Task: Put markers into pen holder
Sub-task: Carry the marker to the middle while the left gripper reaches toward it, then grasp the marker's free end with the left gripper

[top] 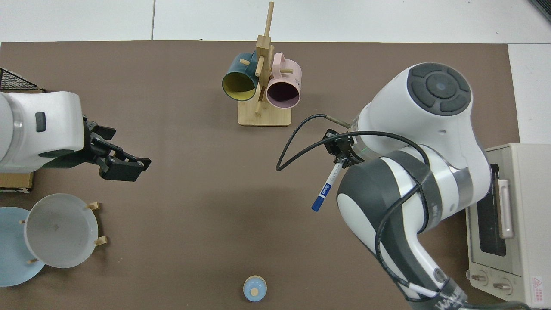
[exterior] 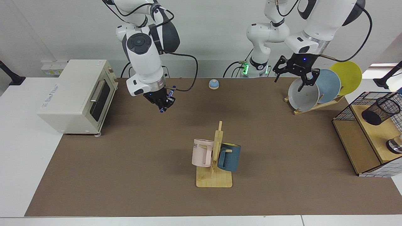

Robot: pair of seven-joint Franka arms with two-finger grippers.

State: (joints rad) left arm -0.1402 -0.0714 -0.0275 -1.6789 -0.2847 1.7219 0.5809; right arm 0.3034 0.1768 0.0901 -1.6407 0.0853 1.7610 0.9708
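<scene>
My right gripper (exterior: 162, 102) hangs above the mat between the toaster oven and the bell, shut on a marker (exterior: 166, 101) with a white barrel and blue ends. In the top view the marker (top: 327, 188) slants out from the right gripper (top: 342, 158), its blue end pointing away from the arm. The pen holder (exterior: 380, 110), a black mesh cup, sits tilted on a wooden shelf at the far side of the table from the marker; the top view does not show it. My left gripper (exterior: 290, 81) is open and empty, in the air in front of the plate rack, also visible as the left gripper (top: 124, 168) from above.
A cream toaster oven (exterior: 78, 94) stands beside the right arm. A wooden mug rack (exterior: 215, 175) with a pink and a blue mug stands mid-table. A blue bell (exterior: 214, 84) sits at the back. Plates lean in a rack (exterior: 314, 106). A wire basket frame (exterior: 344, 111) surrounds the shelf.
</scene>
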